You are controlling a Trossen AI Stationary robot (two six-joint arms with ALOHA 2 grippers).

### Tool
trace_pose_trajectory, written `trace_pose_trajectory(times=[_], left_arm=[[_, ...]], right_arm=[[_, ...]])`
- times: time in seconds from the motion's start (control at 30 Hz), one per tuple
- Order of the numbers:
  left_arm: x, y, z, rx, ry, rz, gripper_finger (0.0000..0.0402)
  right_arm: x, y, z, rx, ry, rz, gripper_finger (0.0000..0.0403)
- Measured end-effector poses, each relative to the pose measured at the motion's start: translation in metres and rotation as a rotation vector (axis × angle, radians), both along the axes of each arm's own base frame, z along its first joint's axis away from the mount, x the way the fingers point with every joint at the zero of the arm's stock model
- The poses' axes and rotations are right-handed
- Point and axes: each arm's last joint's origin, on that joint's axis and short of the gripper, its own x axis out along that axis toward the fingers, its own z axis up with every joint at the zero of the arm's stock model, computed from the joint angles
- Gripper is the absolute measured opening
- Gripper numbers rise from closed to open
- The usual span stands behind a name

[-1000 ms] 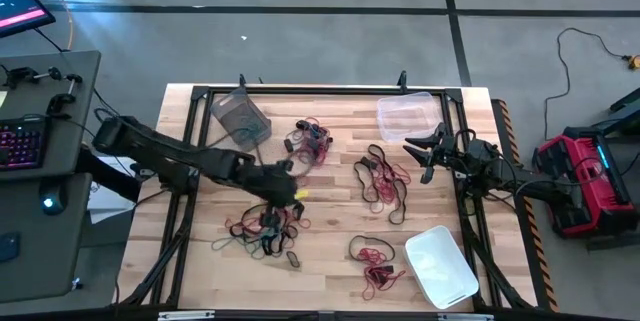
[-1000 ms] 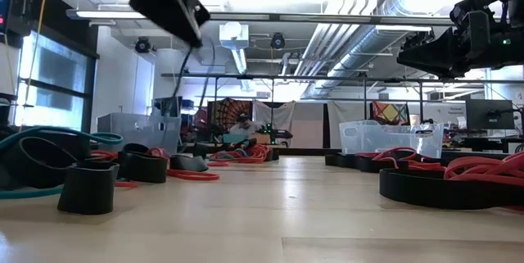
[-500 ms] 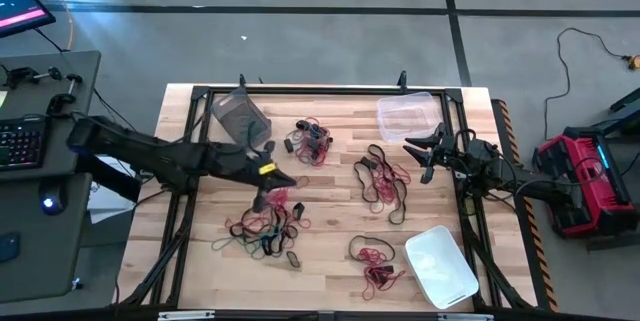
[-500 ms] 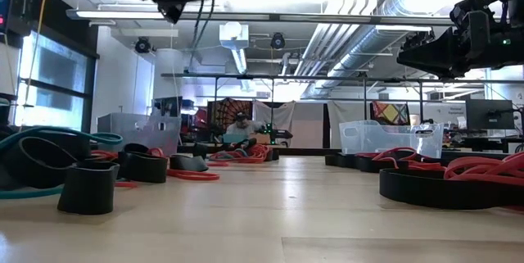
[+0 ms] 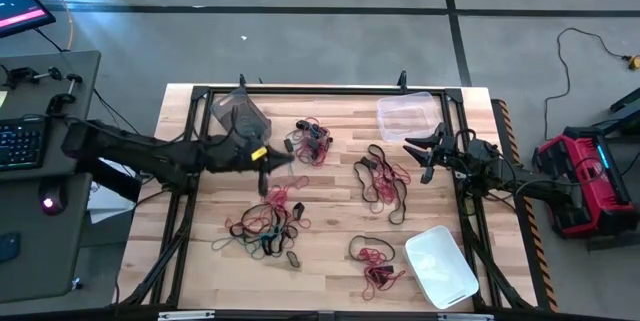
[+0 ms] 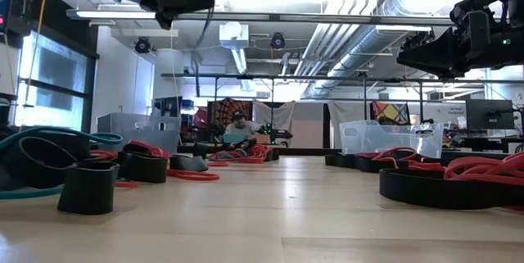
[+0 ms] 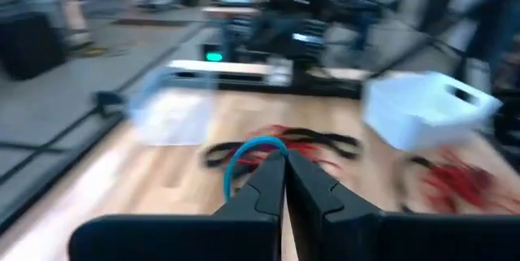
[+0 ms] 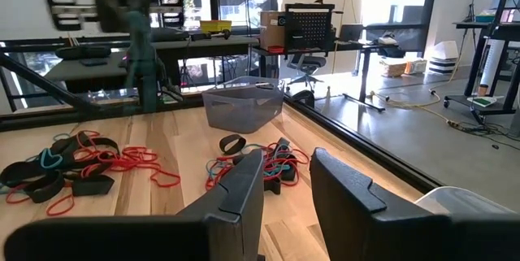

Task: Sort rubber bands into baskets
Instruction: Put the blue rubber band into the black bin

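Note:
My left gripper (image 5: 270, 157) hovers above the table beside the grey-tinted basket (image 5: 240, 113), shut on a teal-blue rubber band (image 7: 244, 149) that dangles under it (image 8: 145, 58). The other rubber bands lie in loose piles on the table: front left (image 5: 265, 226), far middle (image 5: 310, 141), right of centre (image 5: 383, 181) and front (image 5: 373, 261). A clear basket (image 5: 405, 116) stands at the far right and a whitish basket (image 5: 441, 266) at the front right. My right gripper (image 5: 425, 156) waits open by the clear basket. My left gripper pinches the teal-blue band between its two shut fingers (image 7: 268, 181), at their free ends, by one end of the loop (image 7: 272, 154). The fingers point nearly level toward the table's right. The band is lifted clear of the table and hangs slack.
Black frame rails (image 5: 300, 91) run along the table's far edge and sides. Bare wood (image 5: 330, 211) lies between the piles. A desk with a keyboard (image 5: 20, 141) stands off the table's left; a red device (image 5: 585, 176) sits on the floor to the right.
My left gripper has risen from the front-left pile and gone toward the far edge and the grey-tinted basket, tipping from pointing down to nearly level. It stays shut on the teal-blue band, which is lifted clear and dangles.

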Motion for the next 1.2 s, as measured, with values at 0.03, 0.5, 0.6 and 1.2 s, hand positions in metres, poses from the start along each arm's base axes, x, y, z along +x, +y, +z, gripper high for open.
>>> trace_pose_trajectory(times=[0.03,0.5,0.6,1.2], left_arm=[[-0.002,0.005,0.001,-0.001,-0.003,0.043,0.0],[-0.059,0.072,0.003,0.026,0.166,0.738,0.0],[-0.068,0.082,0.0,0.011,0.202,0.828,0.0],[-0.078,0.142,-0.046,-0.175,0.494,0.955,0.0]], right_arm=[[0.0,0.0,0.0,0.0,0.0,0.0,0.0094],[0.0,0.0,0.0,0.0,0.0,0.0,0.0094],[0.0,0.0,0.0,0.0,0.0,0.0,0.0094],[0.0,0.0,0.0,0.0,0.0,0.0,0.0094]])
